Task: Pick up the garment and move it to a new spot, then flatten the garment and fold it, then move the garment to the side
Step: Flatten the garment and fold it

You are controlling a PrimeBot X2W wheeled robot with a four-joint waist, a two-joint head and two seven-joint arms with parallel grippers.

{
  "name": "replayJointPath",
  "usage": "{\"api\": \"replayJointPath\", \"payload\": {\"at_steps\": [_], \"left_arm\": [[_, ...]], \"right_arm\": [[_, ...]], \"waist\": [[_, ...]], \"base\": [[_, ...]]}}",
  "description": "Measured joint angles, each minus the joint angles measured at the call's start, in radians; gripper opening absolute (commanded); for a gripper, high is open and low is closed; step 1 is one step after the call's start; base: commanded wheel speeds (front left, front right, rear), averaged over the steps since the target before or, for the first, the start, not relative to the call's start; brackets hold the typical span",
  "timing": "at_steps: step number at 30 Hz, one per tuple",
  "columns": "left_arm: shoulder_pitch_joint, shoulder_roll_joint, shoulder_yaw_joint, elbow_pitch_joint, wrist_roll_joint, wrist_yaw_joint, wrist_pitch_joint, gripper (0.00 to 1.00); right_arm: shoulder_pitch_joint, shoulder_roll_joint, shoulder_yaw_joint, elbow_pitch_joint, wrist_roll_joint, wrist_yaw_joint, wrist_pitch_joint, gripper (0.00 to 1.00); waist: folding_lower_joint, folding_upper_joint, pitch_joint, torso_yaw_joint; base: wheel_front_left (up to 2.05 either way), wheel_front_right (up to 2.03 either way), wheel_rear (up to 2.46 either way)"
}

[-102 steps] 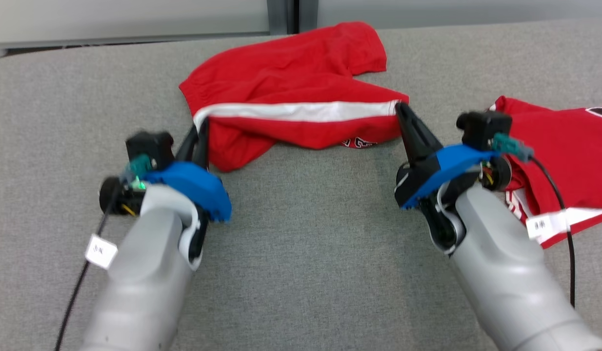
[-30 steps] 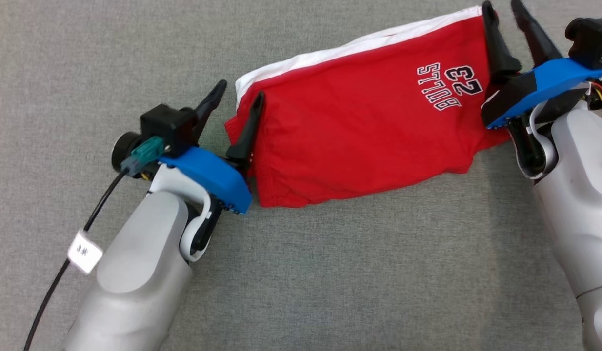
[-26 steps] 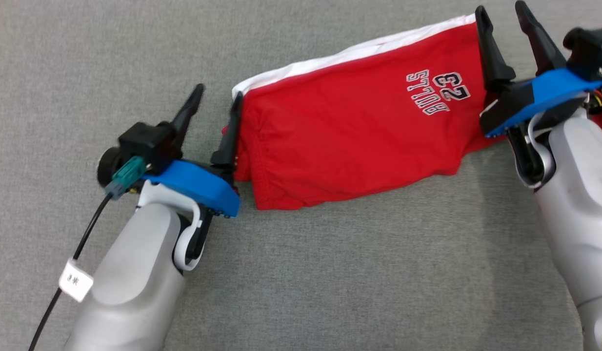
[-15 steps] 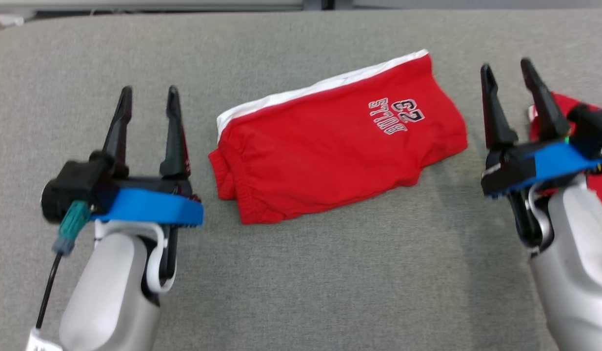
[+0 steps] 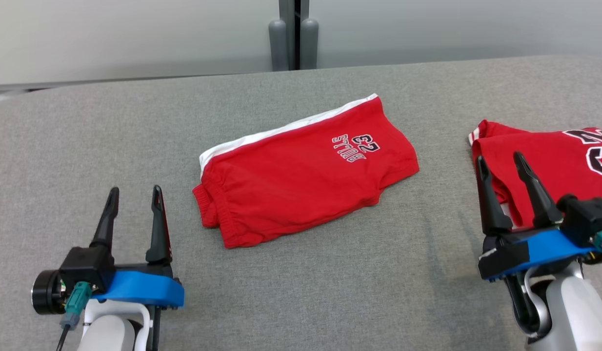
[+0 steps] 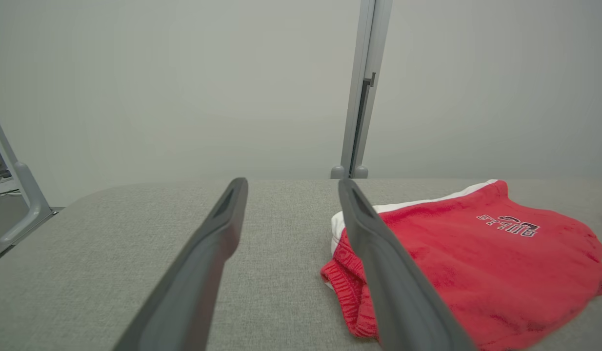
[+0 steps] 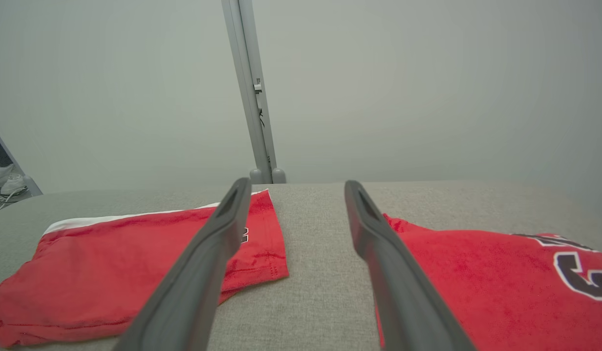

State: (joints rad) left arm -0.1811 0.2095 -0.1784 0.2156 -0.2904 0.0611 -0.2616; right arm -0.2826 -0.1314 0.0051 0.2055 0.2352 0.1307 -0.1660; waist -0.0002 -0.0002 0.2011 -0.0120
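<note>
Shifting the folded shorts [image 5: 306, 170] aside looks like the remaining step. They lie mid table [image 5: 86, 122]; left gripper [image 5: 134, 189] and right gripper [image 5: 498, 157] sit near, both wide, empty. I'd pinch both ends evenly so the fold holds.

The red jersey [image 5: 550, 156] runs off the right edge, partly behind the right pincer [image 5: 498, 157].

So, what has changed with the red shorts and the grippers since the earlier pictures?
The left gripper and right gripper let go of the shorts, opened and drew back toward the robot. The shorts, crumpled at first, now lie folded on the grey table. The red jersey still lies at the right.
</note>
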Motion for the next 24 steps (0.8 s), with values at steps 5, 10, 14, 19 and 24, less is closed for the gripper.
{"api": "replayJointPath", "payload": {"at_steps": [5,10,14,19,24], "left_arm": [[0.024,-0.001,-0.002,0.015,-0.007,0.0,0.0,1.0],[0.03,0.001,-0.005,0.019,-0.011,0.0,0.004,1.0],[0.029,0.006,-0.007,0.021,-0.012,0.0,0.006,1.0],[0.022,0.009,-0.009,0.02,-0.015,0.001,0.009,1.0],[-0.004,0.013,-0.014,0.006,-0.015,0.004,0.014,1.0]], "right_arm": [[0.065,0.013,-0.022,-0.075,-0.007,0.0,0.045,1.0],[0.089,0.025,-0.035,-0.119,-0.012,0.0,0.077,1.0],[0.091,0.029,-0.038,-0.135,-0.013,0.0,0.087,1.0],[0.091,0.032,-0.042,-0.146,-0.014,0.0,0.096,1.0],[0.079,0.028,-0.047,-0.144,-0.014,0.0,0.107,1.0]], "waist": [[0.0,0.0,-0.022,-0.01],[0.0002,0.0,-0.025,-0.015],[0.0002,0.0,-0.022,-0.017],[0.0002,0.0,-0.016,-0.015],[0.0002,0.0001,0.014,-0.012]], "base": [[0.0,0.0,0.0],[0.0,0.0,0.0],[0.0,0.0,0.0],[0.0,0.0,0.0],[0.0,0.0,0.0]]}}
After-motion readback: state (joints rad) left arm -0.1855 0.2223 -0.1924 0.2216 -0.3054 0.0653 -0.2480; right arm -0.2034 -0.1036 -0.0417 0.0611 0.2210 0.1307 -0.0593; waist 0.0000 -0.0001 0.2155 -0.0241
